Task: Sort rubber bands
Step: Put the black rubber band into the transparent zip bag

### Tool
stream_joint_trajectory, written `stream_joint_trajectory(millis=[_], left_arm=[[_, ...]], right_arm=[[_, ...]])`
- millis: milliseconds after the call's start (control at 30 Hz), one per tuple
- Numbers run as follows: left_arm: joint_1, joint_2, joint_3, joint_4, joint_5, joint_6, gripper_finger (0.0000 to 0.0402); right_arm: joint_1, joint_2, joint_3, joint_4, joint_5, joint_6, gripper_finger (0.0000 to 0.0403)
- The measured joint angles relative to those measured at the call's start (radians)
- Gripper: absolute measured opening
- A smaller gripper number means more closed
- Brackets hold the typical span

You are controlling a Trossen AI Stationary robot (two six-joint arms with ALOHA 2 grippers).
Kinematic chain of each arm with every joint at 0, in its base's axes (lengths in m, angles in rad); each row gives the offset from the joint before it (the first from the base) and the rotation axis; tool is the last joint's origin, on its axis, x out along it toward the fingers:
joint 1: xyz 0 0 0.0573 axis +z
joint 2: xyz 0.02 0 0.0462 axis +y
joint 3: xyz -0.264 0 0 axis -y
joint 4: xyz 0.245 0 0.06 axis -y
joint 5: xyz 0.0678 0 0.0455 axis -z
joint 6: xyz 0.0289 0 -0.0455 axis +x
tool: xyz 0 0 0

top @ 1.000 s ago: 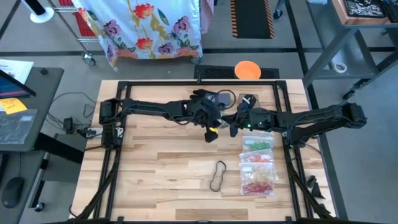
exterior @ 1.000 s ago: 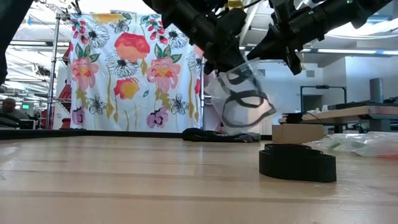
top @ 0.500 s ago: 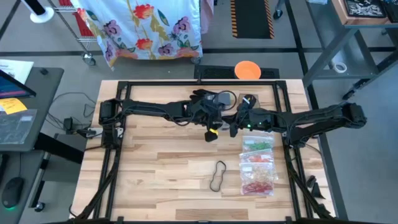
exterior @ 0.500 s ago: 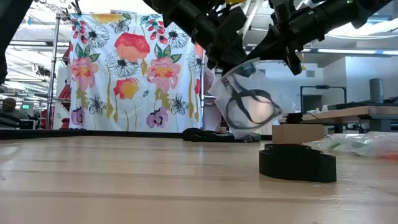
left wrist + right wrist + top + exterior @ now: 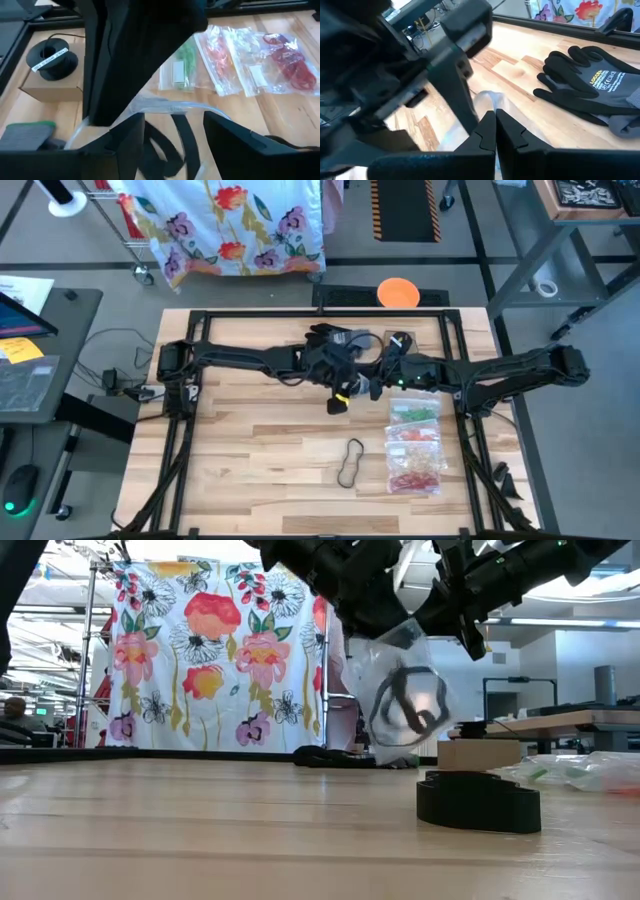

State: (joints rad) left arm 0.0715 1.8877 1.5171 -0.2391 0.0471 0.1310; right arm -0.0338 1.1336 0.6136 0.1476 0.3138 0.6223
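Item: clear bag of black rubber bands, upper centre of low view, pinched by my closed right hand; my left hand stands open beside it; advice: hold the rim steady.

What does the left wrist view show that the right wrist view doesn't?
Only the left wrist view: three flat bags of sorted bands, green, orange and red, plus a black spool on a cardboard box, and the open left gripper.
Only the right wrist view: the fingers of the black glove lying on the table, and the shut right gripper.
Both: the clear bag held up between the two arms.
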Motion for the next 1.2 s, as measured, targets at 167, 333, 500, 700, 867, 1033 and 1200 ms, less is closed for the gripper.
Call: stream_joint_trajectory(millis=[167, 333, 500, 700, 867, 1033, 1200], left_arm=[[-0.002, 0.000, 0.078, -0.133, 0.000, -0.001, 0.0203], [-0.003, 0.000, 0.136, -0.289, -0.001, -0.022, 0.0203], [-0.003, 0.000, 0.172, -0.350, -0.106, -0.041, 0.0203], [-0.003, 0.000, 0.173, -0.295, -0.179, 0.010, 0.0203], [-0.003, -0.006, 0.173, -0.283, -0.187, 0.022, 0.0203], [-0.009, -0.080, 0.173, -0.312, -0.189, 0.002, 0.0203], [-0.046, -0.165, 0.170, -0.376, -0.174, -0.047, 0.0203]], right_arm=[[0.000, 0.000, 0.000, -0.009, 0.000, -0.002, 0.0000], [0.000, 0.000, 0.000, -0.013, 0.000, -0.002, 0.0000], [0.000, 0.000, 0.000, -0.009, 0.000, -0.002, 0.0000], [0.000, 0.000, 0.000, -0.014, 0.000, -0.002, 0.0000], [0.000, 0.000, 0.000, -0.030, 0.000, -0.003, 0.0000], [-0.002, 0.000, 0.000, -0.041, 0.000, -0.003, 0.0000], [-0.002, 0.000, 0.000, -0.038, 0.000, -0.003, 0.0000]])
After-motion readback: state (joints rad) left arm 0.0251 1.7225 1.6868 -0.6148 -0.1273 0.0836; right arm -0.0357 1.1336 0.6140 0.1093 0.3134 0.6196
